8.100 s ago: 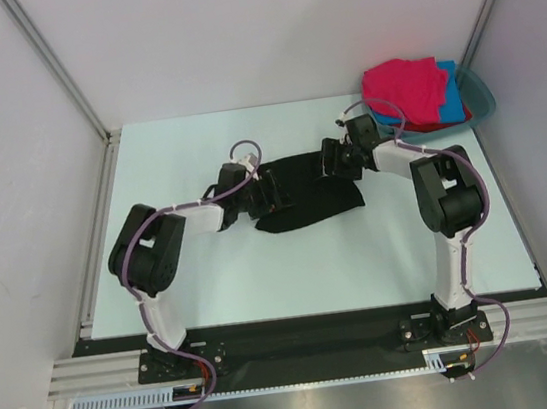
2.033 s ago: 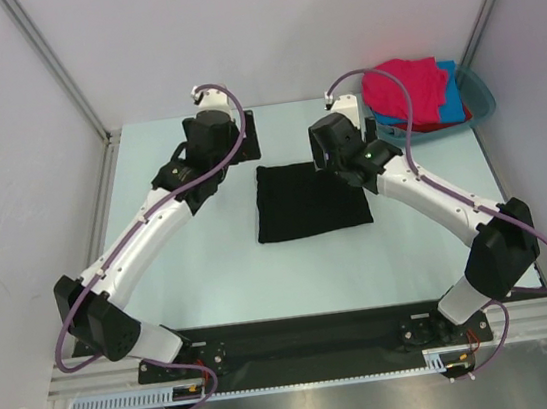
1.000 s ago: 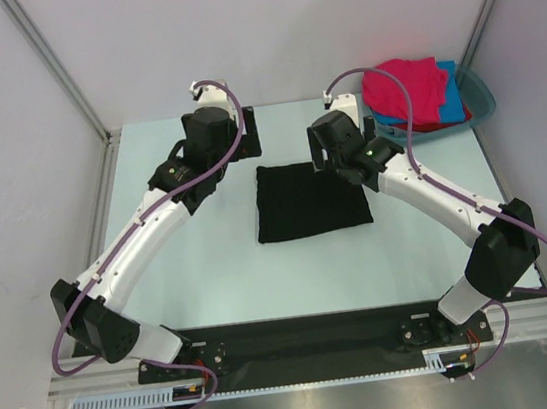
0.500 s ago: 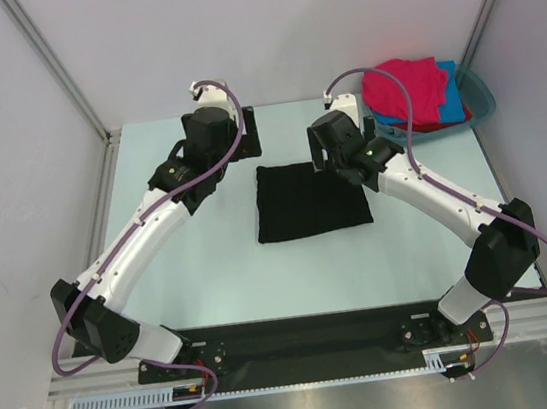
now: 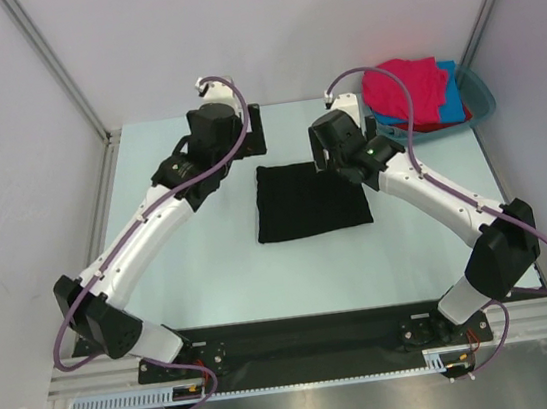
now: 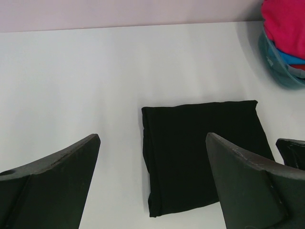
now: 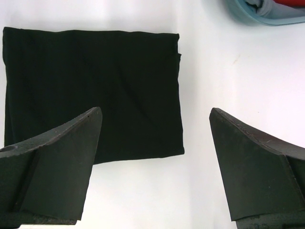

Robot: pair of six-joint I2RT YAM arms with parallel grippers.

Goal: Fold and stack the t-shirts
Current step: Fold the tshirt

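While both claws hang spread wide and empty, the left gripper (image 6: 152,138) at 10 o'clock of the folded black t-shirt (image 5: 310,199) and the right gripper (image 7: 155,110) over its 1 o'clock corner, that shirt lies flat on the table (image 5: 191,266) — pink t-shirt (image 5: 404,86), blue t-shirt (image 5: 452,90) and red t-shirt (image 5: 435,126) heaped in the teal basin (image 5: 481,96) at 2 o'clock.

The black t-shirt (image 5: 311,197) was plain, one solid shade with no print. The table (image 5: 212,273) under it was a very pale mint, almost white. The basin (image 5: 482,96) was teal. In it the pink t-shirt (image 5: 404,86) was a vivid magenta, the blue t-shirt (image 5: 452,90) bright, the red t-shirt (image 5: 445,124) a thin strip, all plain. The left arm (image 5: 142,240) and right arm (image 5: 439,198) were white with black joints and purple cables (image 5: 69,337).
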